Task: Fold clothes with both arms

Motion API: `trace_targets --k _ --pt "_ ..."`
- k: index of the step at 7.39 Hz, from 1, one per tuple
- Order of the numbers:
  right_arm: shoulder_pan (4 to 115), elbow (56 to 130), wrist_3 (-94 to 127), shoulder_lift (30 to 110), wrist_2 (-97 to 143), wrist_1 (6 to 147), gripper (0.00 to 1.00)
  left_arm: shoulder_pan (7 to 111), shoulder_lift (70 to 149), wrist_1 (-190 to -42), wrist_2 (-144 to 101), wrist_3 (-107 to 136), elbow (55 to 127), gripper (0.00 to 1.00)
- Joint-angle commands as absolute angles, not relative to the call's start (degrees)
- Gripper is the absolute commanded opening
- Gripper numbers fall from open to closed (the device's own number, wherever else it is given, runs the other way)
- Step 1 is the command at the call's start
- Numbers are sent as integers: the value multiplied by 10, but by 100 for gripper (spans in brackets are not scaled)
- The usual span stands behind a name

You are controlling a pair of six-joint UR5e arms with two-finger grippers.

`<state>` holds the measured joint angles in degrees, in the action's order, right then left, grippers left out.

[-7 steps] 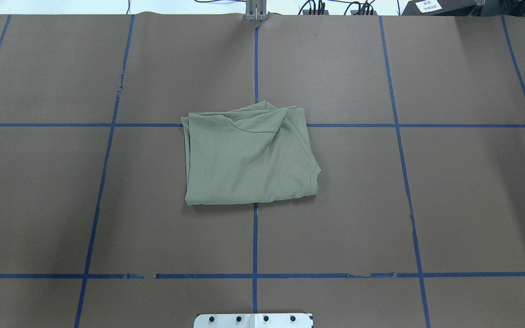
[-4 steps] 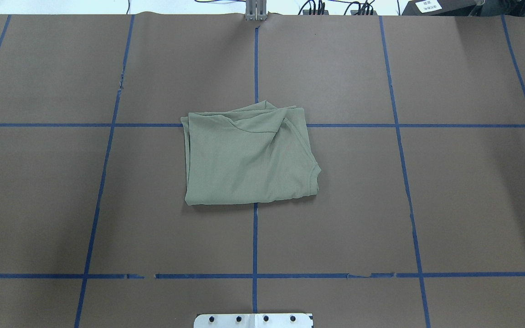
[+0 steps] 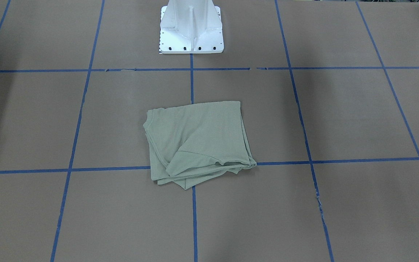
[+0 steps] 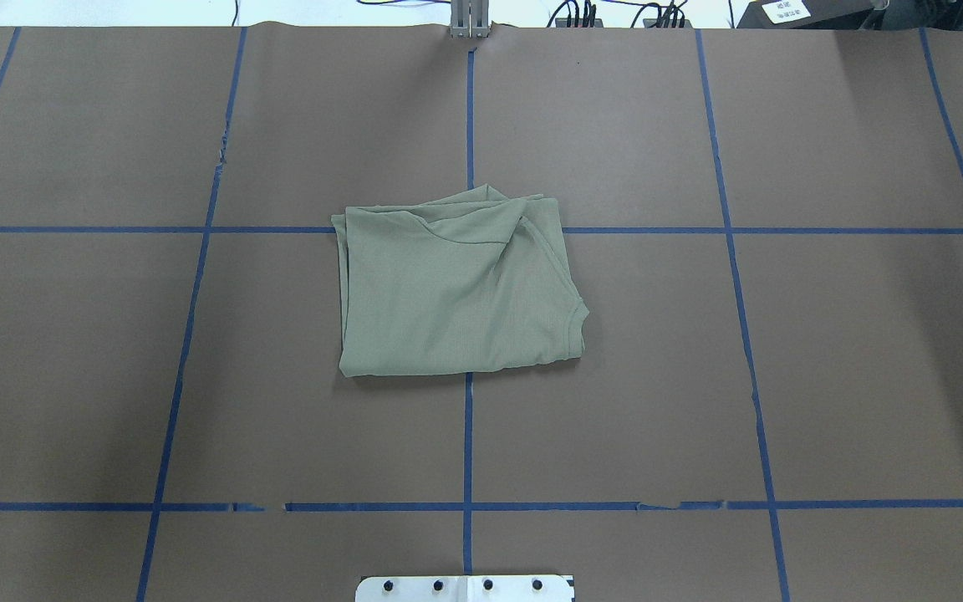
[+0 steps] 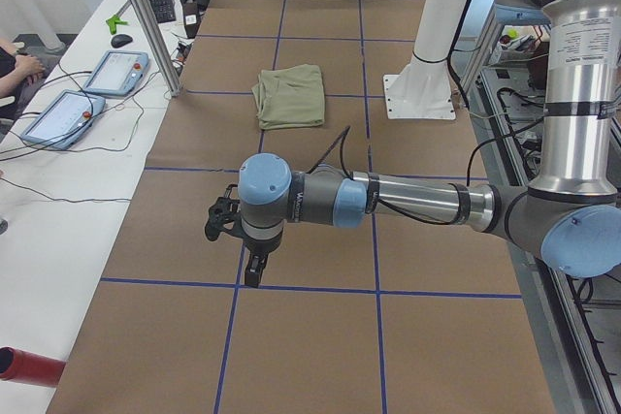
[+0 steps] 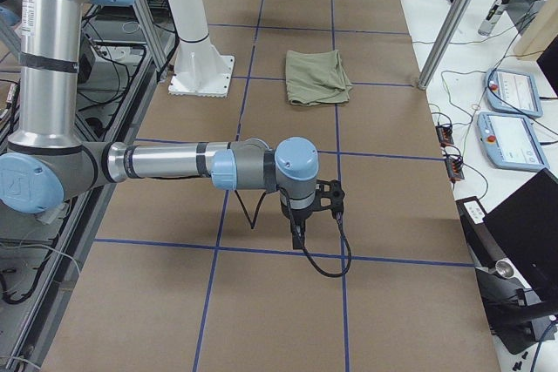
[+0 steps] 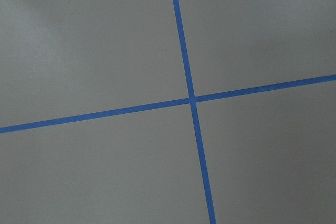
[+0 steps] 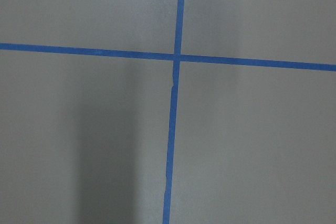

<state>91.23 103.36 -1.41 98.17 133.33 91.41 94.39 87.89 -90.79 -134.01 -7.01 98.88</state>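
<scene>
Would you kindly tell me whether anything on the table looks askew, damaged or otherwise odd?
The folded shirt is a bit untidy: at its far edge, loose layers poke out unevenly beyond the top fold. The blue tape line nearest the robot has small gaps. Otherwise nothing stands out.

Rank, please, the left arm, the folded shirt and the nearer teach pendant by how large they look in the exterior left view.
1. Left arm: largest by far, being nearest the camera.
2-3. Folded shirt and nearer teach pendant: about alike; the pendant lies closer, so I leave them unranked.
</scene>
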Motion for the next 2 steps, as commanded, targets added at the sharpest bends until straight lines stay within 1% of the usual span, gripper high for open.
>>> trace_targets --k 1,2 --pt "912 1033 -14 982 1333 914 100 944 879 -908 -1339 -70 989 100" --pt "912 1033 -14 982 1333 914 100 944 878 -908 -1339 -70 989 100"
